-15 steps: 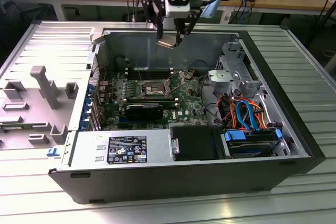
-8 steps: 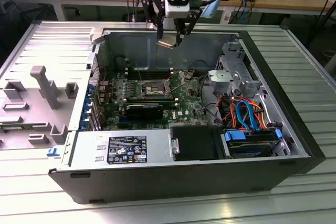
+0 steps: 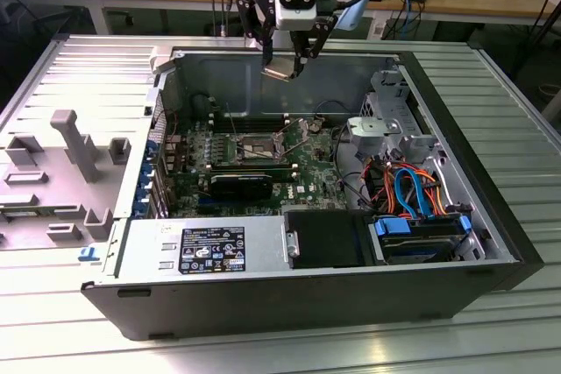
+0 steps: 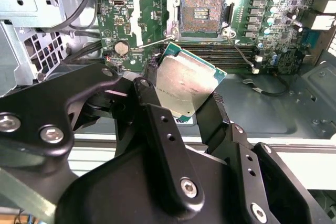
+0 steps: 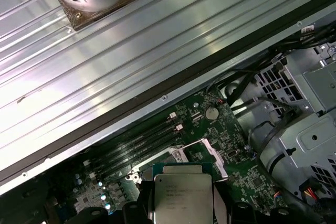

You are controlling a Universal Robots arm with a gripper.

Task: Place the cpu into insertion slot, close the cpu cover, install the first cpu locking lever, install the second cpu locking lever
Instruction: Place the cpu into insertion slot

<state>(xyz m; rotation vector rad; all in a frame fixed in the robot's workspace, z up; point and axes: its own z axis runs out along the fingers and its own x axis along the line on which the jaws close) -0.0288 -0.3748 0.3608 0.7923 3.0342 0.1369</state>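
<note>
Your gripper (image 3: 287, 62) hangs over the open computer case (image 3: 263, 299), its fingers pinching the chip (image 3: 279, 70) by two opposite edges. The chip sits tilted in that grip, held in the air well clear of the green motherboard (image 3: 311, 165) below. In the second wrist view its dull silver top faces the camera, and the socket (image 4: 202, 17) lies bare on the board beyond it.

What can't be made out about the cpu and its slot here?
1. Gripped edges of the cpu, second wrist view: covered by the gripper.
2. Part of the cpu, first wrist view: cut off by the picture's edge.
3. Contacts of the insertion slot, exterior view: too small.
</note>
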